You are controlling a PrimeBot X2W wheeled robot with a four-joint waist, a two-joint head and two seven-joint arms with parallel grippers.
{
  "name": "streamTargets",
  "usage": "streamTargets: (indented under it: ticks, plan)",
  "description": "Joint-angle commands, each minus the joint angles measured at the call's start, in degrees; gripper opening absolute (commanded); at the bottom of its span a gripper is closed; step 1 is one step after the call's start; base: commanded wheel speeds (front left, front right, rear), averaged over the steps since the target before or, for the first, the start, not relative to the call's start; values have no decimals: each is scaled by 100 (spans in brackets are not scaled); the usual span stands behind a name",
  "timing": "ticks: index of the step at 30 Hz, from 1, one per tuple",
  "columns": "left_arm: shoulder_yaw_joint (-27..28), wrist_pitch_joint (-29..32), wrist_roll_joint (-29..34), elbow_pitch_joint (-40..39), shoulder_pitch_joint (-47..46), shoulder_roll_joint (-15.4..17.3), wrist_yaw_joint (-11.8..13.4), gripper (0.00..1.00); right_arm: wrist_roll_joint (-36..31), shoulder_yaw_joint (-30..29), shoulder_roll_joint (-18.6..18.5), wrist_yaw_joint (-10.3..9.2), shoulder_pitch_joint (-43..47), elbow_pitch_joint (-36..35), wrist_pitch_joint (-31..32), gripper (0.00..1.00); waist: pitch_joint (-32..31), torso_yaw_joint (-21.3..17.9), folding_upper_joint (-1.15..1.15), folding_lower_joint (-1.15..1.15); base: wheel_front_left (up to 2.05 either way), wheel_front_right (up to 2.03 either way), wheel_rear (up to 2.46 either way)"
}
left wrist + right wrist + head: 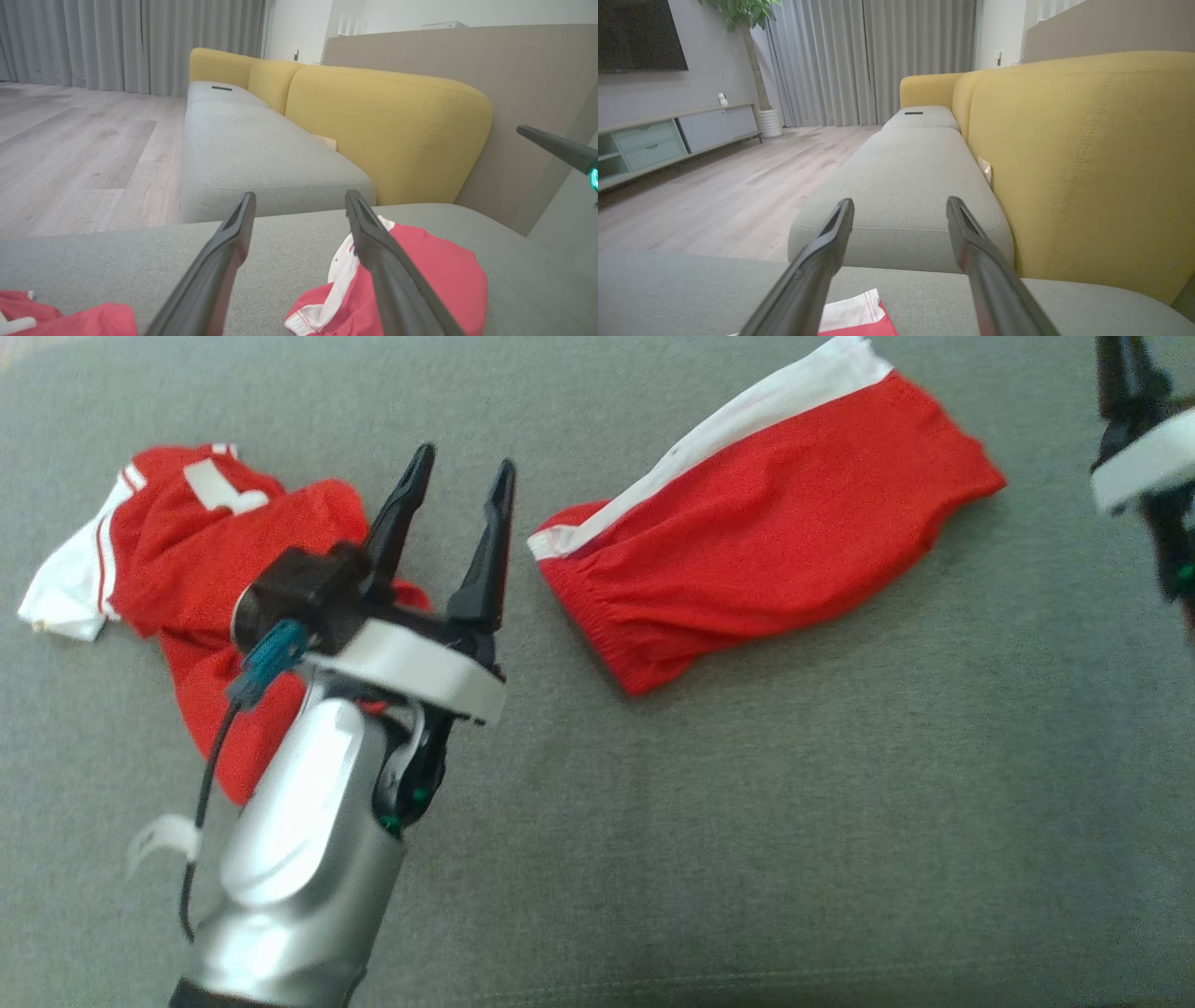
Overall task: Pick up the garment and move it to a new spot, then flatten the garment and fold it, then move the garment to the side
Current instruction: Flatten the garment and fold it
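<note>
Holding nothing, my left hand (465,460) gapes between the crumpled jersey (187,546) and the folded shorts (775,541); my right hand (900,203), far right, gapes empty too.

From the head: steeply down, close over the grey cushion (747,821). From each wrist: low, nearly level, past the cushion's far edge along the sofa seat (261,149) and yellow backrest (387,130), common to both. Shared between head and left wrist: the red shorts (775,532).
</note>
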Motion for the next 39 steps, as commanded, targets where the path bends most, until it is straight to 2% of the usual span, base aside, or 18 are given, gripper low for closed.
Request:
streamTargets:
  ticks: [1,8,12,13,21,26,34,39]
  plan:
    - [268,-29,63,-271,4,108,-23,100,-49,-145,35,-5,303,-240,-50,100,-209,-159,0,0,0,0,0]
    - [787,-29,269,-678,713,57,-102,100,-692,-1229,548,-5,1663,-1058,-51,100,-560,-361,0,0,0,0,0]
    - [990,-29,392,-818,1091,14,-155,100,-1084,-1849,999,-5,2412,-1416,-52,100,-717,-435,0,0,0,0,0]
    - [1082,-29,418,-871,1275,-7,-178,100,-1331,-2069,1224,-5,2770,-1601,-52,100,-776,-477,0,0,0,0,0]
    - [1279,-29,467,-1064,1875,-44,-235,100,-2114,-2716,1993,-5,3773,-2101,-3,100,-938,-595,0,0,0,0,0]
    - [1218,-29,411,-1118,1997,-46,-206,100,-2388,-2874,2185,-5,3962,-2364,172,100,-946,-600,0,0,0,0,0]
    - [1078,-29,409,-1121,1885,-47,-204,100,-2524,-3033,2231,-5,3982,-2681,431,100,-761,-474,0,0,0,0,0]
    - [953,-29,420,-1097,1761,-47,-211,100,-2216,-3228,2347,-5,3756,-2627,839,100,-488,-287,0,0,0,0,0]
